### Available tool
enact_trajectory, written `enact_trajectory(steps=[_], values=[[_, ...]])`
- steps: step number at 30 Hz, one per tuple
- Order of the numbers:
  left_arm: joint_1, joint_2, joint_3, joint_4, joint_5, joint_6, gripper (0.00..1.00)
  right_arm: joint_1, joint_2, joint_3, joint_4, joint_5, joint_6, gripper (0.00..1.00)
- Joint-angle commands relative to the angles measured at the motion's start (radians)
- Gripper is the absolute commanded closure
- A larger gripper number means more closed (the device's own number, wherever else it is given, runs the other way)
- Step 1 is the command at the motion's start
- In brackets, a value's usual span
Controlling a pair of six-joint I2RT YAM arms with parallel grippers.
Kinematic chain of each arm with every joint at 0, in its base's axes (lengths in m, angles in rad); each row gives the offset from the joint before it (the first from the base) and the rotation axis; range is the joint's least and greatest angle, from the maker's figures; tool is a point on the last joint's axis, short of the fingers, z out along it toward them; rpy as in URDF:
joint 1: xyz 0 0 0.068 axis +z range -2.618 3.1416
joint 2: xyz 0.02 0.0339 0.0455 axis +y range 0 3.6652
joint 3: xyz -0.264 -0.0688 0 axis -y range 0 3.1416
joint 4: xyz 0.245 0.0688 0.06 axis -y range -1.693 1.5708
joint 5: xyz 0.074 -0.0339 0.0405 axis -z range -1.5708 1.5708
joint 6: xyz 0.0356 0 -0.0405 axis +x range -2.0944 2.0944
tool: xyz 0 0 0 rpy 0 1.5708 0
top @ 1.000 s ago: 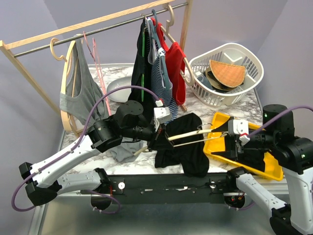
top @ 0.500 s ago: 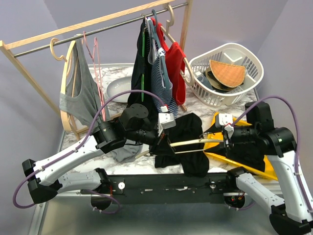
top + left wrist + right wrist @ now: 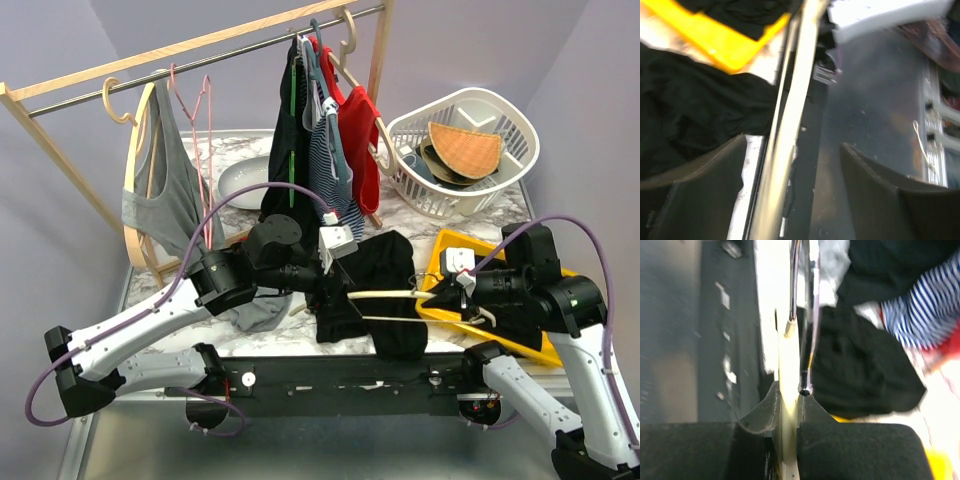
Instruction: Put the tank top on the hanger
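Observation:
The black tank top (image 3: 378,288) lies crumpled on the marble table, seen too in the left wrist view (image 3: 687,117). The cream hanger (image 3: 392,294) lies level across it, between the two arms. My left gripper (image 3: 338,263) is open; in its wrist view the hanger (image 3: 790,125) runs between its spread fingers (image 3: 700,185), closer to the left one, and I cannot tell whether it touches. My right gripper (image 3: 462,289) is shut on the hanger near its hook, the cream wood (image 3: 788,365) pinched between its jaws (image 3: 790,395). Black fabric (image 3: 860,370) lies beyond.
A yellow tray (image 3: 448,243) holding dark cloth sits under the right arm. Behind stands a rail with a grey tank top (image 3: 160,175), a pink wire hanger (image 3: 195,105), a green-striped black garment (image 3: 290,120), and striped and red tops. A white basket (image 3: 465,150) and a bowl (image 3: 245,180) stand at the back.
My left gripper has opened and let go of the hanger. My right gripper moved down to the hanger and shut on it.

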Motion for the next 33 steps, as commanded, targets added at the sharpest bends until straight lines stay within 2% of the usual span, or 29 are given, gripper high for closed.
enact_trajectory(steps=[1,4,9,10,11,14,16,19,30,31,32,33], values=[[-0.009,-0.062,-0.003,-0.066,-0.236,-0.018,0.07,-0.004,-0.079,-0.015,-0.015,0.276,0.062,0.99],[-0.023,-0.107,-0.036,-0.118,-0.328,-0.036,0.04,-0.004,-0.127,-0.012,-0.034,0.413,0.082,0.99],[-0.093,-0.106,-0.115,-0.155,-0.461,-0.119,0.06,-0.019,-0.159,-0.021,-0.025,0.575,0.125,0.99],[-0.11,-0.096,-0.145,-0.155,-0.519,-0.134,0.07,-0.022,-0.159,-0.028,-0.011,0.582,0.129,0.99],[-0.129,-0.077,-0.161,-0.154,-0.536,-0.15,0.15,-0.025,-0.159,-0.03,-0.006,0.582,0.134,0.99],[-0.176,-0.023,-0.213,-0.14,-0.651,-0.226,0.25,-0.036,-0.152,-0.028,-0.009,0.577,0.143,0.99],[-0.198,0.008,-0.25,-0.123,-0.697,-0.284,0.27,-0.036,-0.152,-0.035,-0.003,0.573,0.143,0.99],[-0.224,0.092,-0.27,-0.088,-0.774,-0.347,0.38,-0.036,-0.152,-0.05,-0.003,0.554,0.143,0.99],[-0.296,0.45,-0.146,-0.114,-0.989,-0.43,0.4,-0.036,-0.168,-0.093,0.003,0.513,0.145,0.99],[-0.297,0.467,-0.13,-0.118,-1.016,-0.432,0.45,-0.036,-0.172,-0.099,0.004,0.513,0.143,0.99],[-0.297,0.497,-0.124,-0.129,-1.027,-0.44,0.54,-0.036,-0.173,-0.104,0.004,0.513,0.145,0.99],[-0.299,0.508,-0.119,-0.129,-1.036,-0.446,0.55,-0.036,-0.175,-0.105,0.003,0.513,0.143,0.99]])
